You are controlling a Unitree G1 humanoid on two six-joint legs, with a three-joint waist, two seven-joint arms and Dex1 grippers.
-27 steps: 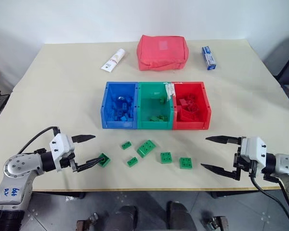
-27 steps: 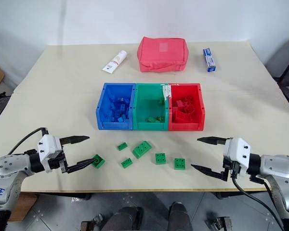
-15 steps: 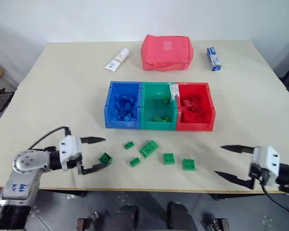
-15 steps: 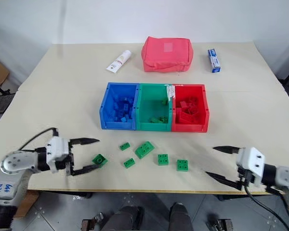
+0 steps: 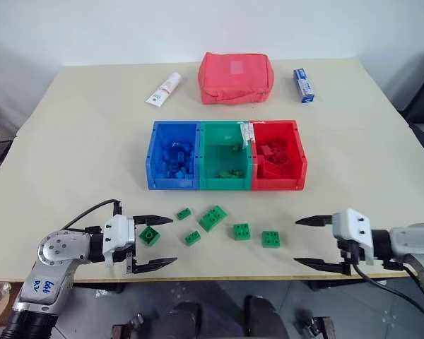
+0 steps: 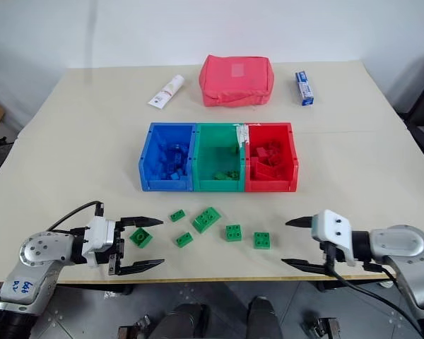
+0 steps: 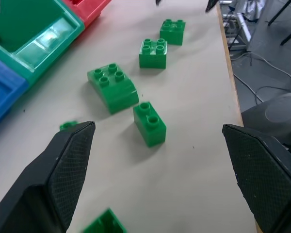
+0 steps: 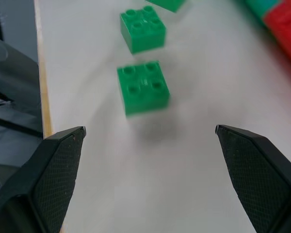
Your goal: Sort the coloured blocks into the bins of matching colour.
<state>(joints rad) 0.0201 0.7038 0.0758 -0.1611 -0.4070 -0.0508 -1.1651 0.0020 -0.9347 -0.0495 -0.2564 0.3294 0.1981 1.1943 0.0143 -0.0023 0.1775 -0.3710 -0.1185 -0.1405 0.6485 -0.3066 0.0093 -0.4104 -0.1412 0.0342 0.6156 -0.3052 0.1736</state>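
Hovering at the near edge of the table [image 5: 71, 141], toward its left corner, the left gripper [image 5: 157, 241] is holding its two black fingers wide apart around empty air, with one green brick [image 5: 149, 236] lying just between and below them. Toward the near right corner, the right gripper [image 5: 311, 243] is likewise standing spread, clasping nothing.

Six green blocks are lying loose in a ragged row along the near edge: the one at the left fingers, a small one [image 5: 184, 213], another small one [image 5: 193, 238], a larger sloped one [image 5: 213, 217], and two square ones [image 5: 242, 231] [image 5: 271, 239], the last being nearest the right gripper.

Behind them, at the middle of the table, three joined bins are sitting in a row: the blue bin [image 5: 155, 176] is holding a heap of blue bricks, the green bin [image 5: 226, 185] a few green pieces, the red bin [image 5: 299, 162] several red bricks.

Along the far edge are lying one white tube [image 5: 164, 89], one red fabric pouch [image 5: 235, 77] and one small blue-and-white box [image 5: 304, 85].
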